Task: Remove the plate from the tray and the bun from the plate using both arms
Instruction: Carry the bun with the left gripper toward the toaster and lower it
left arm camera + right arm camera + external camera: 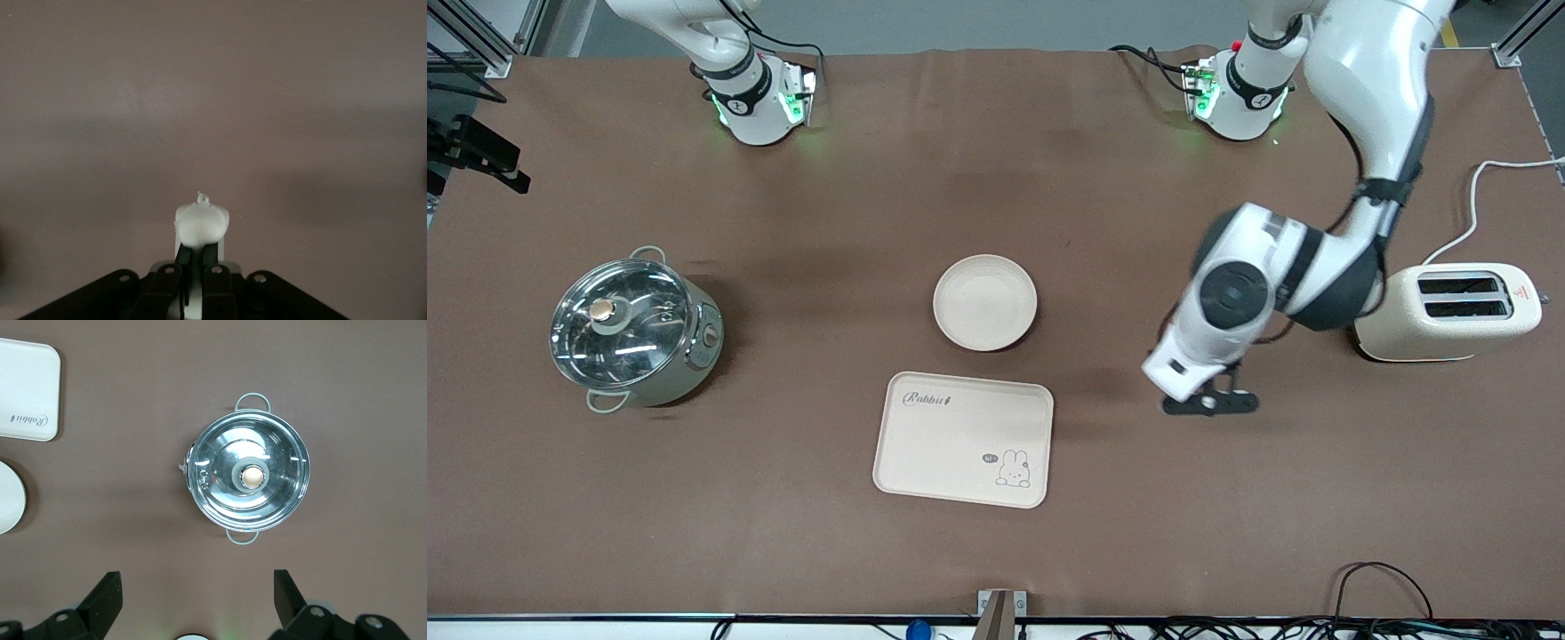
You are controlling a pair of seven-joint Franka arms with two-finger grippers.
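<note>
The round cream plate sits on the brown table at mid-table, just farther from the front camera than the rabbit tray; its edge also shows in the right wrist view. My left gripper hangs low over bare table between the tray and the toaster. In the left wrist view the left gripper is shut on the small white bun. My right gripper is open and empty, held high over the table near the pot; its fingers show at the left edge of the front view.
A rectangular cream tray with a rabbit drawing lies nearer the front camera than the plate. A lidded steel pot stands toward the right arm's end. A cream toaster stands toward the left arm's end.
</note>
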